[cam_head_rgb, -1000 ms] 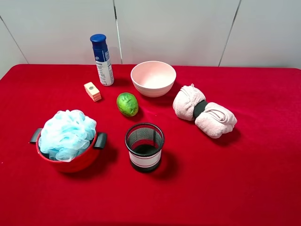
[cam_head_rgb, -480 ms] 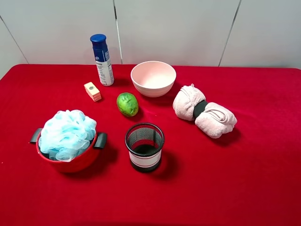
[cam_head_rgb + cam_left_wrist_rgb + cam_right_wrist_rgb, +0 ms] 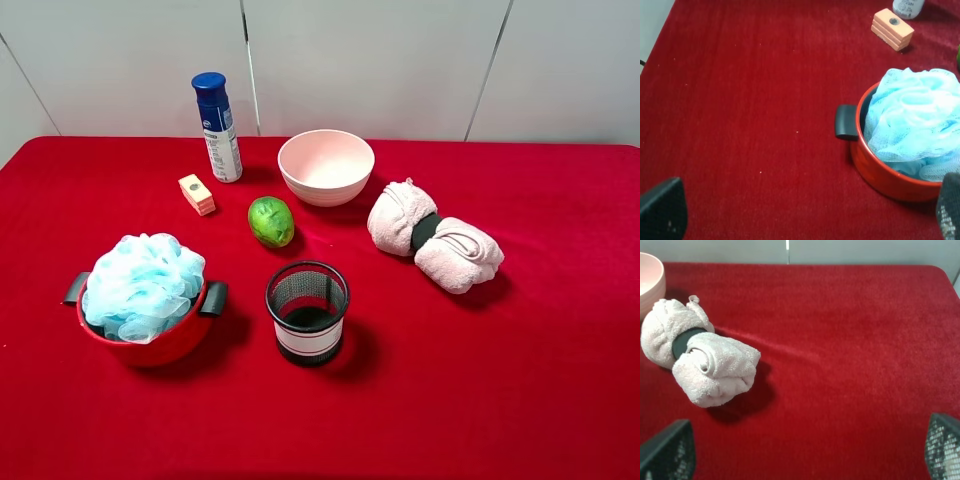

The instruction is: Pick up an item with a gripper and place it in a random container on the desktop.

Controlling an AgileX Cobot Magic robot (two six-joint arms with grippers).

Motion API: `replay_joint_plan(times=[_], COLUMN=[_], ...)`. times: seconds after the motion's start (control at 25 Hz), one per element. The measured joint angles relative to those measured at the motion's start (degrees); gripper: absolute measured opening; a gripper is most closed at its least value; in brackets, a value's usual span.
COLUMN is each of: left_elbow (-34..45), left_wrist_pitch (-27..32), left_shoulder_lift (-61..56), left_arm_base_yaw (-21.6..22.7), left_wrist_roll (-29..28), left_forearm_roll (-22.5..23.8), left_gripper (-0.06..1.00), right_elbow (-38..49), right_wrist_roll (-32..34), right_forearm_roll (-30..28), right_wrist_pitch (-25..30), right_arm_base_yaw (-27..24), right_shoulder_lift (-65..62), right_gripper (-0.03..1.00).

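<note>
The light blue mesh bath pouf (image 3: 140, 285) sits inside the red pot (image 3: 160, 342) at the front left of the red desktop (image 3: 520, 380). The pot's black handles stick out on both sides. The left wrist view shows the pouf (image 3: 915, 117) in the pot (image 3: 880, 172), with one handle (image 3: 845, 122) pointing to the left of the view. My left gripper (image 3: 805, 220) is open and empty, back from the pot; its fingertips (image 3: 662, 212) show only at the frame's corners. My right gripper (image 3: 805, 455) is open and empty, back from the rolled pink towel (image 3: 700, 360). Neither arm shows in the exterior view.
A black mesh cup (image 3: 307, 312) stands at the middle front. A green fruit (image 3: 271, 221), a pink bowl (image 3: 326, 166), a blue spray can (image 3: 218, 127) and a small orange block (image 3: 197, 194) lie further back. The rolled pink towel (image 3: 433, 236) lies to the right.
</note>
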Motion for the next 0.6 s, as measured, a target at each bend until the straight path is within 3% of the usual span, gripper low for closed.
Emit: replay_joint_plan(times=[0.6], left_elbow=[0.0], left_wrist_pitch=[0.0], left_shoulder_lift=[0.0], left_arm_base_yaw=[0.0], left_wrist_roll=[0.0], left_forearm_roll=[0.0], left_gripper=[0.99], right_elbow=[0.0], right_wrist_roll=[0.0], right_forearm_roll=[0.0], right_wrist_pitch=[0.0], right_arm_base_yaw=[0.0], right_shoulder_lift=[0.0], right_gripper=[0.69])
